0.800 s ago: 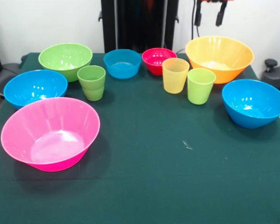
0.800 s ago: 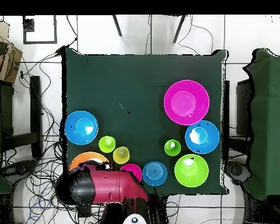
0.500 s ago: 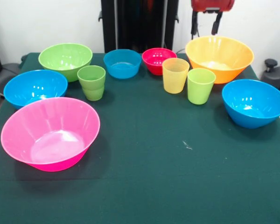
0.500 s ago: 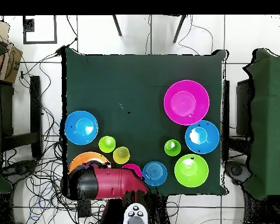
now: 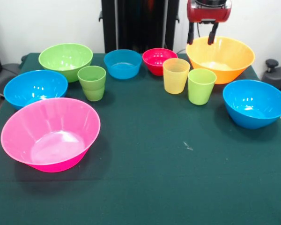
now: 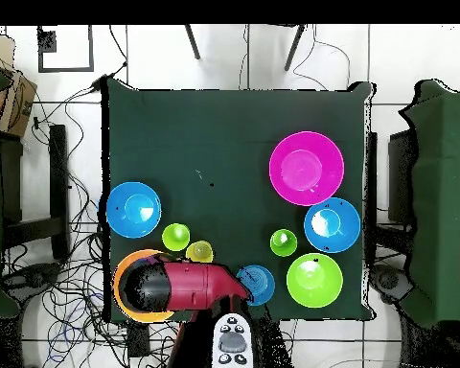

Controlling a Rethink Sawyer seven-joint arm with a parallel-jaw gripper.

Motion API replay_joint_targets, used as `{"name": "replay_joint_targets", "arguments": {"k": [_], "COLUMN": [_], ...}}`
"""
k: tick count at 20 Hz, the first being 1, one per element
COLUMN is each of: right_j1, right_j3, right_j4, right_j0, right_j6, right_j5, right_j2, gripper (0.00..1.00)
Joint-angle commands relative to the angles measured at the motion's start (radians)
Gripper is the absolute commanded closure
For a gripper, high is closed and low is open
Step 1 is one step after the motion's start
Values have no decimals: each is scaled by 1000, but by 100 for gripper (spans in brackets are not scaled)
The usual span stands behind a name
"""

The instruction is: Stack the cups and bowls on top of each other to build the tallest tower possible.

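Note:
My gripper hangs open and empty above the far left rim of the large orange bowl. In front of that bowl stand a yellow-orange cup and a lime cup. A small red bowl and a small blue bowl sit at the back middle. Two green cups are nested near the green bowl. The wide pink bowl stands upright at the near left. In the overhead view the arm covers the orange bowl and hides the red one.
One medium blue bowl sits at the left edge and another at the right edge. The green tablecloth is bare at the near middle and near right. Chairs and cables surround the table in the overhead view.
The gripper has come down from the top edge toward the orange bowl's rim. In the overhead view the arm has swung across the orange bowl. No cup or bowl has moved.

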Motion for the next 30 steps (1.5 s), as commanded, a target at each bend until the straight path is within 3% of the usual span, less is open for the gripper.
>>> {"name": "replay_joint_targets", "arguments": {"k": [1,6,17,23,30], "right_j1": [29,-24,-12,-7,48], "right_j3": [-63,-78,-62,-46,-111], "right_j4": [-43,-46,-35,-19,-10], "right_j0": [-26,-50,-32,21,104], "right_j6": [66,32,72,127,181], "right_j5": [10,90,57,23,-8], "right_j2": [55,56,62,46,-13], "gripper": [0,0,0,0,0]}}
